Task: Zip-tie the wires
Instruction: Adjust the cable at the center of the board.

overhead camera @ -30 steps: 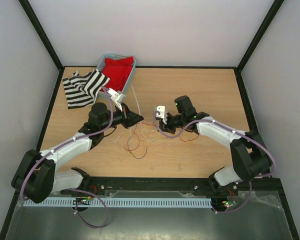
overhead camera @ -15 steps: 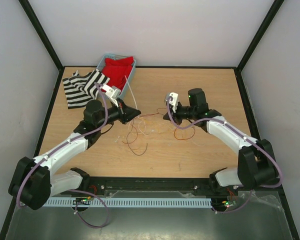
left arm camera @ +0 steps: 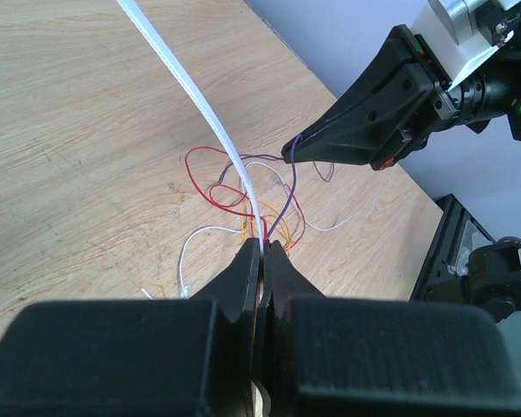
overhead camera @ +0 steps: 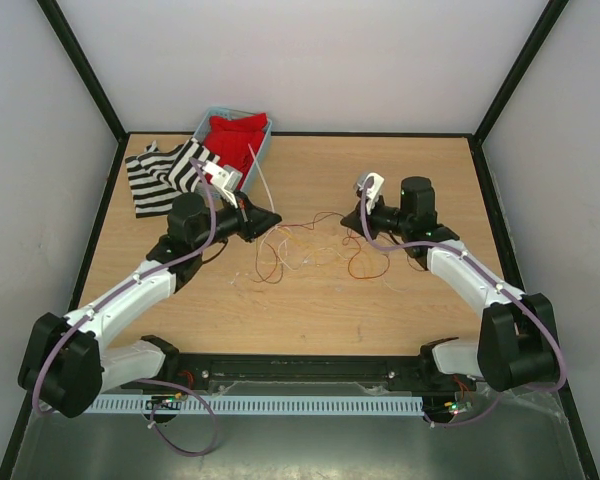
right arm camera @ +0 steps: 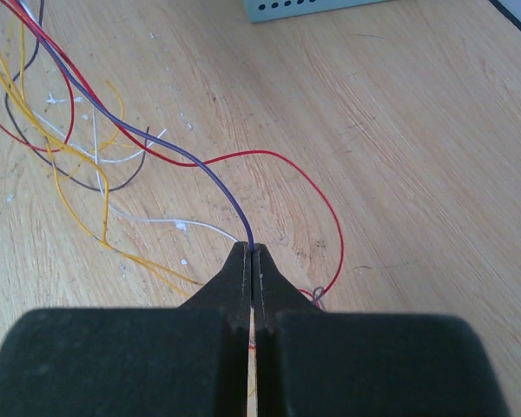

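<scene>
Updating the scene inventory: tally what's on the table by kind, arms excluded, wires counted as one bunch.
wire bunch: 1
white plastic strip: 1
cloths: 2 (striped cloth, red cloth)
bin: 1
Total: 5

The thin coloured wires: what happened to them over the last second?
The right arm's tool, shut on a purple strand, drew back to the right, away from the left tool, stretching the bunch of thin red, orange and pale wires into a wider spread. The left tool shifted slightly toward the far edge, still gripping the white plastic strip. The black-and-white striped cloth and blue-grey bin stayed put.
</scene>
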Robot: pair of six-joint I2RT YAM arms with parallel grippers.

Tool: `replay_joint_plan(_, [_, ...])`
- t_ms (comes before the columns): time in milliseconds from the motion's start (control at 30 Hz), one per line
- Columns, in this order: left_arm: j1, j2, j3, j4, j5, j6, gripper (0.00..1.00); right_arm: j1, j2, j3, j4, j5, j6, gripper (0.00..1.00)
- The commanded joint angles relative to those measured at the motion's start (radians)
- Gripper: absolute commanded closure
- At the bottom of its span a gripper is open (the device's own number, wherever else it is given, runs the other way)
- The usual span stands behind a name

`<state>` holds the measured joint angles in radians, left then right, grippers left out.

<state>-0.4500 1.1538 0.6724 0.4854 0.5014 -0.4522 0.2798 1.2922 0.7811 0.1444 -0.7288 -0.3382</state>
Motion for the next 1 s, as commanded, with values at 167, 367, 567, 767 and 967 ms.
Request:
replay_joint_plan(167, [0.006, -0.011, 0.041, -0.02, -0.018, 0.03, 1.0, -0.057, -0.025, -0.027, 0.076, 0.038, 0.101, 1.0])
replay_joint_plan(367, [0.005, -0.011, 0.041, -0.027, -0.021, 0.036, 1.0, -0.086, -0.036, -0.038, 0.085, 0.064, 0.138, 1.0])
replay_joint_plan(567, [0.007, -0.018, 0.04, -0.036, -0.023, 0.044, 1.0, -0.091, -0.032, -0.043, 0.09, 0.076, 0.154, 1.0])
replay_joint_plan(767, [0.005, -0.033, 0.041, -0.046, -0.029, 0.049, 1.0, -0.102, -0.029, -0.05, 0.091, 0.133, 0.189, 1.0])
replay_joint_plan(967, [0.004, -0.033, 0.052, -0.056, -0.03, 0.057, 1.0, -0.11, -0.017, -0.057, 0.111, 0.079, 0.212, 1.0])
